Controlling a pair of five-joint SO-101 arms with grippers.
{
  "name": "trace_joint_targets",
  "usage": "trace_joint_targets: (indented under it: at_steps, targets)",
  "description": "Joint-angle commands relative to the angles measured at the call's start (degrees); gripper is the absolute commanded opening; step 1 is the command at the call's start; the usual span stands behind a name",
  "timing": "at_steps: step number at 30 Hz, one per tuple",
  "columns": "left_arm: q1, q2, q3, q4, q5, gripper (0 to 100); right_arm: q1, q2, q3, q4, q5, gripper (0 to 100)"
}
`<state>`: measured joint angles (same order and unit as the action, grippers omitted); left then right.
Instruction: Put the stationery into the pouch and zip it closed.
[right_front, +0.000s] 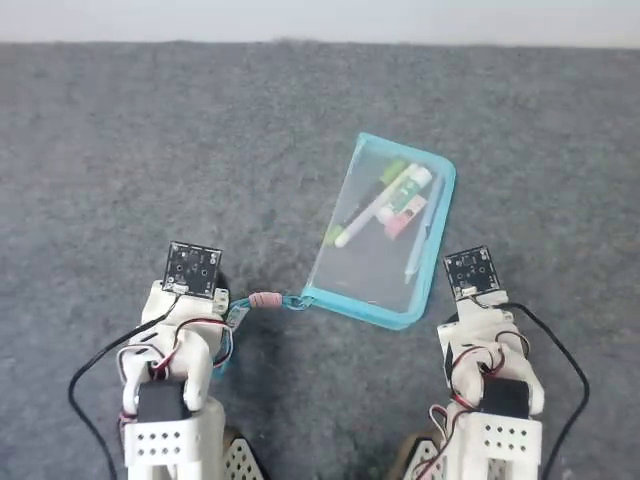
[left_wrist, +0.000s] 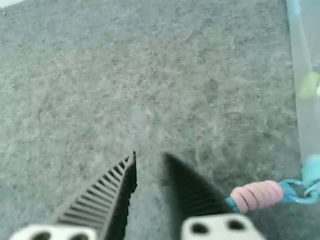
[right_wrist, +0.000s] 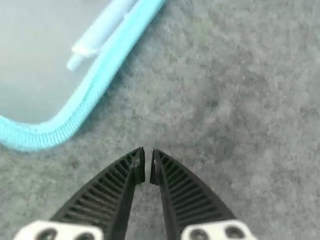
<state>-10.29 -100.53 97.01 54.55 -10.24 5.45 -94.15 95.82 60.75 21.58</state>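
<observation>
grey felt-like mat: covers the table under everything. a pale strip of wall runs along its far edge.

item 1, pouch: clear sides and a teal zip border. it lies flat on the mat, ahead of and between my left arm and my right arm, nearer the right. whether the zip is run fully home i cannot tell.

contents, seen through the clear side in the high view:
- pale blue pen, along the edge toward my right arm
- white marker with a green tip
- green-and-white tube
- small pink piece
- dark pen, partly under the others

labels on these are too small to read.

item 2, pink beaded pull: strung on a teal cord from the pouch's near corner, reaching toward my left arm.

left wrist view adds: the pull close up, with ribbed beads hooked to a teal clasp. it lies just beside the outer face of one finger, and the pouch wall is beyond it. my left gripper has its fingers parted by a narrow gap with mat showing between them, nothing held.

right wrist view adds: the stitched teal border of the pouch, with the pale blue pen inside against it. my right gripper has its tips all but touching, nothing held, over bare mat near the pouch's corner.
</observation>
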Motion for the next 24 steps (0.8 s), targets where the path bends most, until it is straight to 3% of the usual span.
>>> trace_joint_targets:
  at_steps: [1,11,24]
  targets:
    - [-0.4,1.1,-0.2,-1.9,0.5,8,0.4,-0.9,1.1,2.1,-0.5,3.4]
    - [-0.2,0.6,-0.2,13.5,0.4,8,0.4,-0.9,1.1,2.1,-0.5,3.4]
    - [-0.2,0.6,-0.3,13.8,0.4,8,0.4,-0.9,1.1,2.1,-0.5,3.4]
